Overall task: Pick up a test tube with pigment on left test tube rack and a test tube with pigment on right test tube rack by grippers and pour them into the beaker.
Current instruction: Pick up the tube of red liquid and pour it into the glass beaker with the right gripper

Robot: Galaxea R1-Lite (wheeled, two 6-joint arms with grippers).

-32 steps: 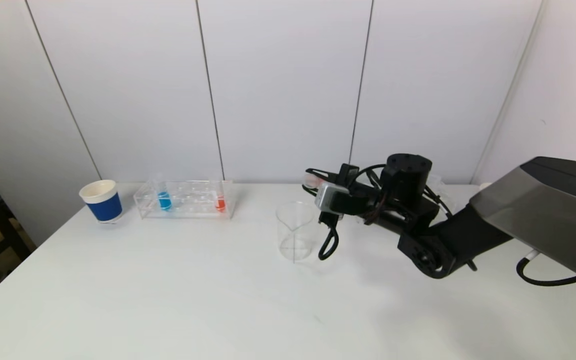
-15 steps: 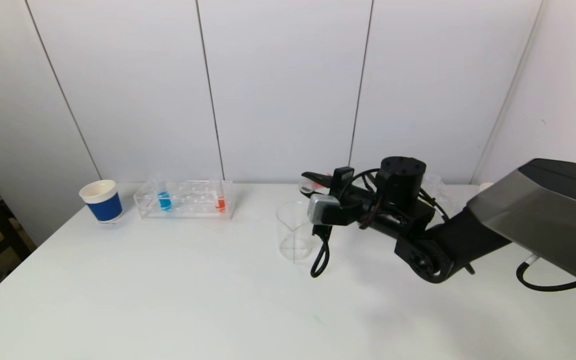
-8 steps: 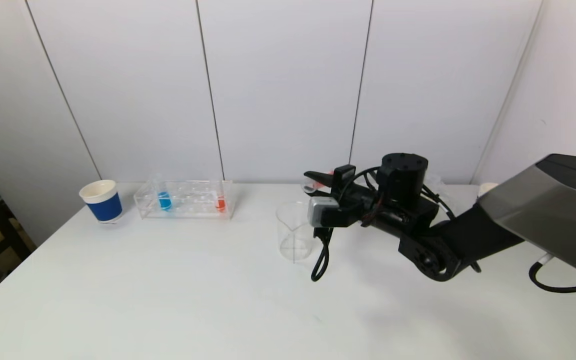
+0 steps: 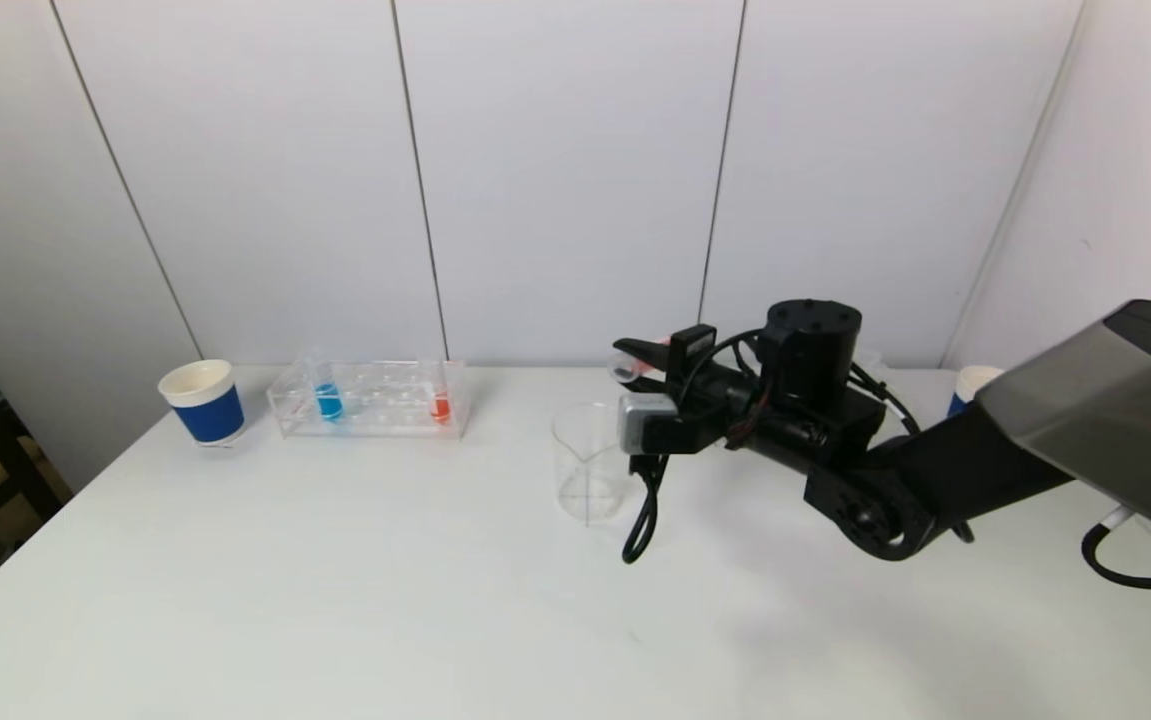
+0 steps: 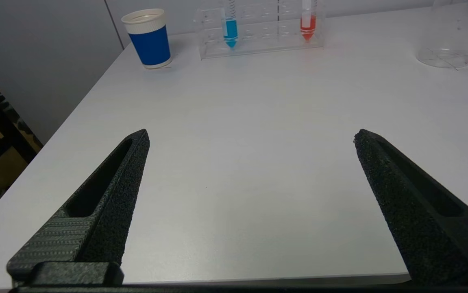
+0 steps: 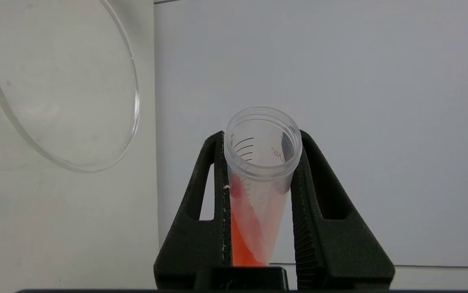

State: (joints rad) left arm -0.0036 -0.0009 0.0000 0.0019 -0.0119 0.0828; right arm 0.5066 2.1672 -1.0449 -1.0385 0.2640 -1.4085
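Note:
My right gripper (image 4: 638,362) is shut on a clear test tube (image 6: 260,162) that lies tilted almost flat. Orange-red pigment (image 6: 240,244) lies along the tube's lower side. The tube's open mouth (image 4: 623,369) hovers above and just behind the right rim of the clear glass beaker (image 4: 590,462). In the right wrist view the beaker's rim (image 6: 133,85) stands apart from the mouth. The left test tube rack (image 4: 370,398) holds a blue tube (image 4: 328,400) and a red tube (image 4: 441,406). My left gripper (image 5: 251,134) is open over bare table, near its front edge.
A blue paper cup (image 4: 203,402) stands left of the rack. Another blue cup (image 4: 968,387) shows behind my right forearm at the back right. My right arm covers the table's right rear. A black cable loop (image 4: 643,520) hangs beside the beaker.
My right forearm has swung to the right, uncovering the cup at the back right. The gripper and its tube have turned a little by the beaker. My left gripper is unchanged.

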